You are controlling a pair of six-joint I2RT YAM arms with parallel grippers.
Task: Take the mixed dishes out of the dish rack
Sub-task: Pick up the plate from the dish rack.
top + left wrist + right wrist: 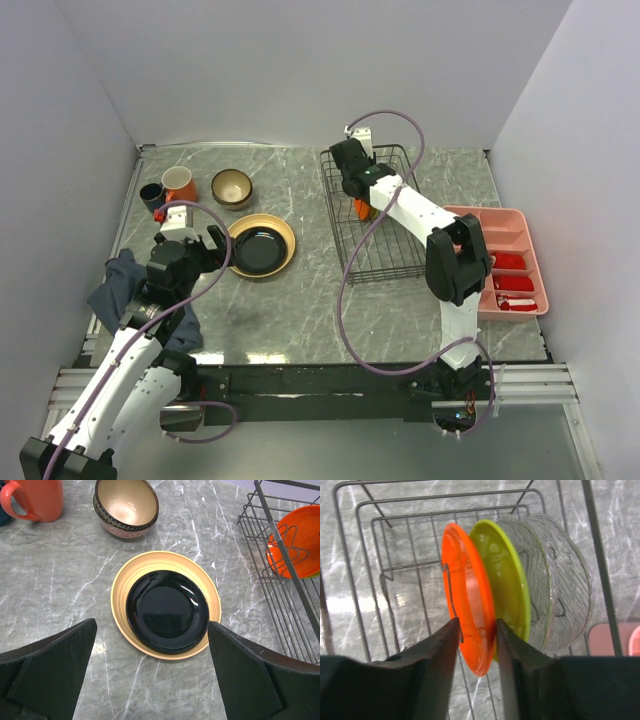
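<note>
Robot test cell, not a real kitchen. Plain white panels (300, 70) box in three sides of a grey marble-look tabletop (300, 320). My two arms sit bolted to metal rails (540, 380) at its near edge, with purple cable (340, 300) looping loose. The kitchen things include a wire dish rack (380, 255), an orange plate (470, 605), a mug (181, 184) and a pink tray (490, 211).

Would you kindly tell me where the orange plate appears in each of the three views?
Top external: the orange plate stands right of centre in the dish rack, under the right hand.
Left wrist: orange plate at upper right edge, behind rack wires.
Right wrist: orange plate central, upright, between the hand's fingers.
Shared landmark: the dish rack.
</note>
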